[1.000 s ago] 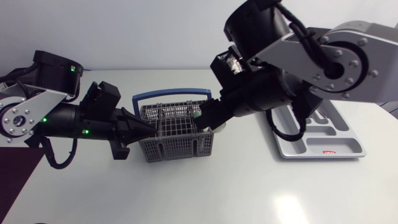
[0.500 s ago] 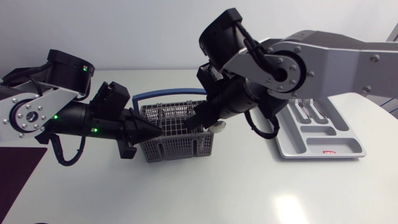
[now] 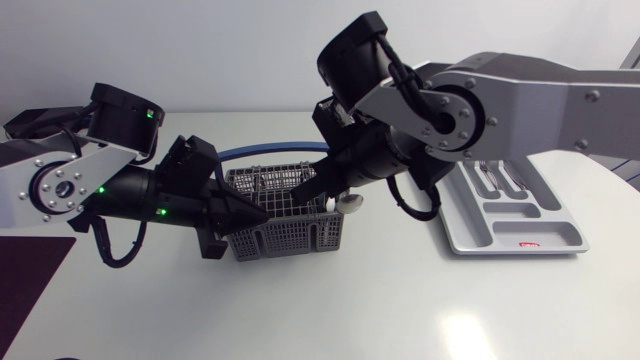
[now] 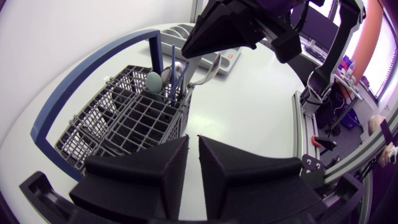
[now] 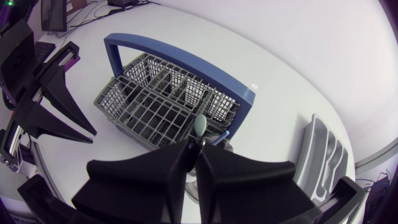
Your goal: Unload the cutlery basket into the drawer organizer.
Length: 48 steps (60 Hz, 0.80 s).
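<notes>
Table (image 3: 330, 310) has the drawer organizer (image 3: 520, 238) off on the right and the cutlery basket (image 3: 285, 238) in the middle, with a few pieces standing in its corner pocket, so I'd call this the picking step. Left pincer (image 3: 262, 212) is clenched and empty at the basket's left wall. Right pincer (image 3: 314, 190) hangs just over the cutlery (image 5: 201, 124), and it's clamped on one handle, so next it'll need a straight lift.
</notes>
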### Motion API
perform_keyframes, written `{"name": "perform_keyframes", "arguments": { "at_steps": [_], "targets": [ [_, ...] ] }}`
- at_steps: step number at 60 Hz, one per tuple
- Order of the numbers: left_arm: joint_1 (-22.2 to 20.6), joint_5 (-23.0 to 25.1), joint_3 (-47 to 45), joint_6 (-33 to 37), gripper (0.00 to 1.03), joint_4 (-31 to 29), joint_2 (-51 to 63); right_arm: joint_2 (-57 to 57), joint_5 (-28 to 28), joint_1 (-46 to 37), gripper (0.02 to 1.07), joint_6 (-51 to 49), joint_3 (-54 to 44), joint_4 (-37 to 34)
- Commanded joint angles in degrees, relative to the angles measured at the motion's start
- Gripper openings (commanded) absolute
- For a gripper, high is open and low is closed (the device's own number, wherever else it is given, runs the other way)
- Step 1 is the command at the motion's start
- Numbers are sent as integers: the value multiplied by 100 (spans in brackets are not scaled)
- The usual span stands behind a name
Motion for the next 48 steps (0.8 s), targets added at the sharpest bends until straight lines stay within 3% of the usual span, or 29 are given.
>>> {"name": "perform_keyframes", "arguments": {
  "at_steps": [1, 48],
  "targets": [
    [-38, 97, 173, -141, 15, 90, 152, -36, 74, 91, 11, -72, 19, 89],
    [-117, 88, 191, -132, 15, 283, 460, -774, 13, 205, 12, -1003, 204, 10]
  ]
}}
